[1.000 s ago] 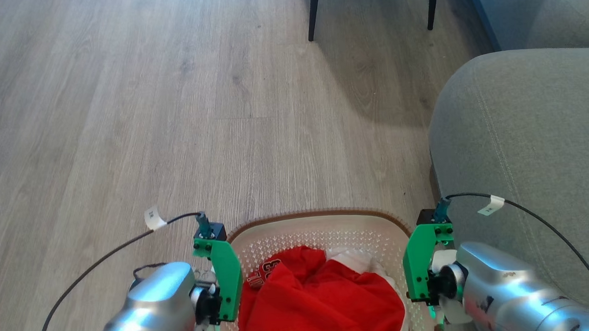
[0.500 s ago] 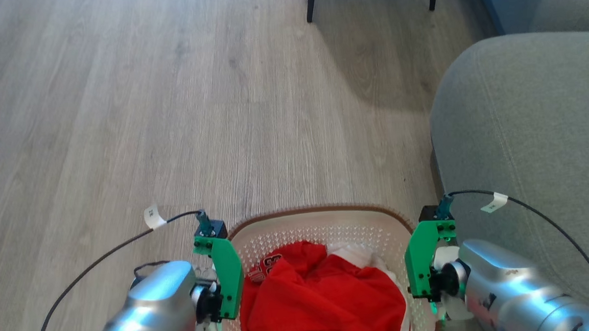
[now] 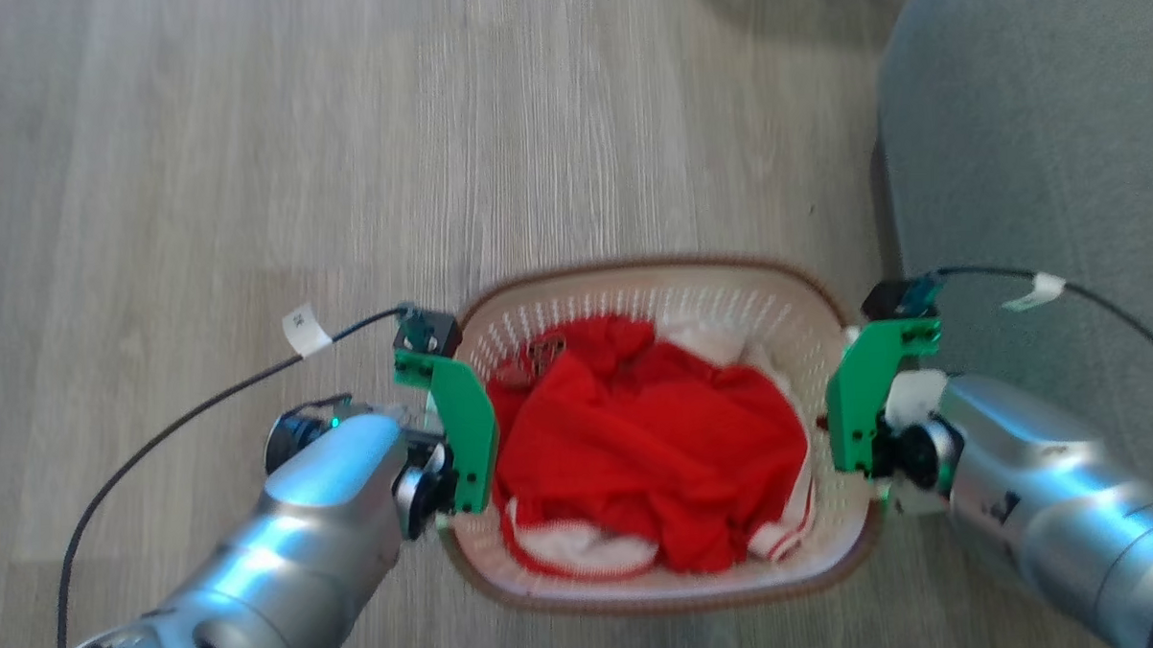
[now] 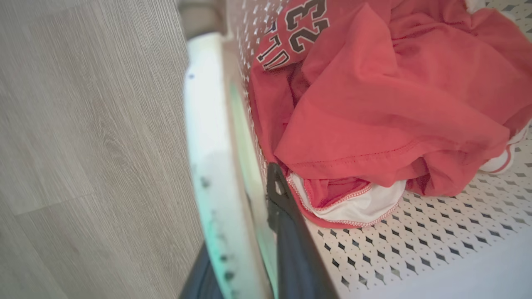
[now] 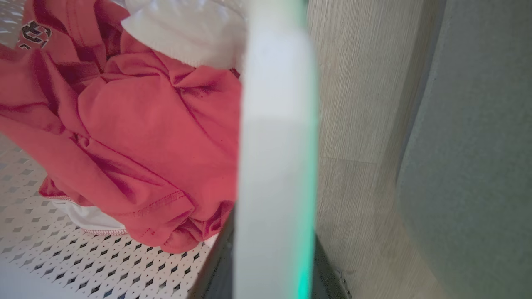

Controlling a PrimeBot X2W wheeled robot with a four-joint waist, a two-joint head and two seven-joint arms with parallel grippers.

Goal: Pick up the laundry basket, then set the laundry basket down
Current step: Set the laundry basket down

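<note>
The laundry basket (image 3: 651, 262) is found at the near centre of the wooden floor (image 3: 245, 182), with its long axis running left to right. It is carried between both arms. Red-and-white clothes (image 3: 657, 436) are heaped inside, below the brown rim.

The left gripper (image 3: 465, 433) is set at the left handle. In the left wrist view one dark finger (image 4: 291, 249) is seen inside the perforated wall and the other outside, so the fingers are closed narrowly on the handle. The right gripper (image 3: 862, 410) is set at the right handle in the same way, a dark finger (image 5: 218, 270) being seen on each side of the white handle.

Whether the base touches the floor cannot be told.

A grey sofa (image 3: 1031, 155) stands on the right. Its edge is near the right rim, with a narrow strip of floor between. Open floor is noted to the left and far side.
</note>
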